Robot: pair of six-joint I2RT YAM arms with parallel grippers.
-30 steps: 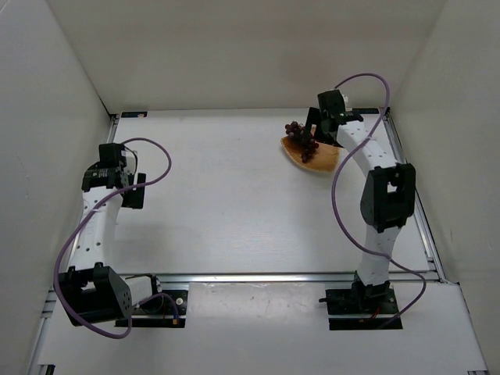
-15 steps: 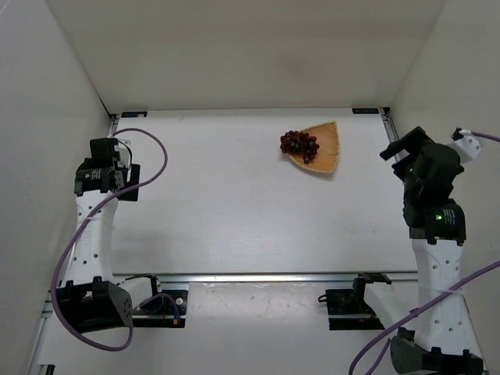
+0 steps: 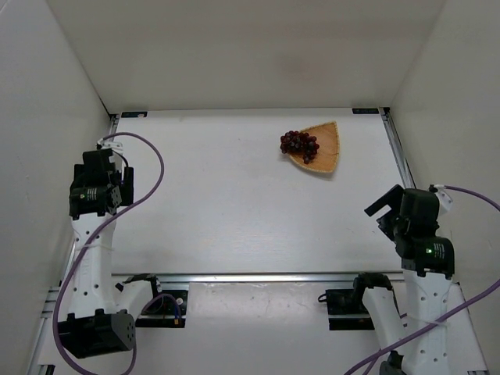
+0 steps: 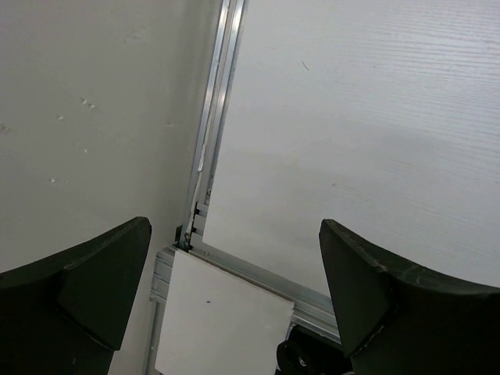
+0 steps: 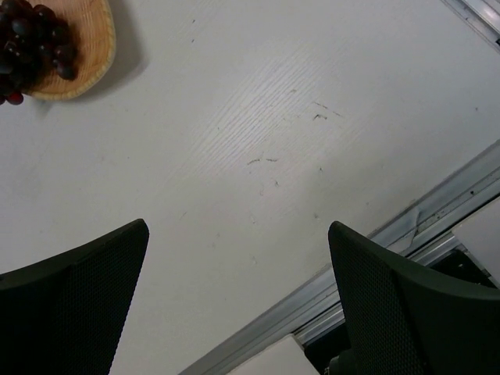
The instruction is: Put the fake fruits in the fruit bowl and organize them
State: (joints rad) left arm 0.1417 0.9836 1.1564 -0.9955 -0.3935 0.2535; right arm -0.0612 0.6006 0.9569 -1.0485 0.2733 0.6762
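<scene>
Two arms drawn back, left gripper (image 4: 234,226) spread wide and empty over the table (image 3: 219,203) by its left rail, right gripper (image 5: 238,226) likewise wide and empty, well apart from the wicker basket (image 3: 326,148), dark red-purple grapes (image 3: 299,144) lying across its left rim.

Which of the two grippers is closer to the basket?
The right gripper. It hangs on the basket's side of the table, while the left gripper is at the opposite edge.
</scene>
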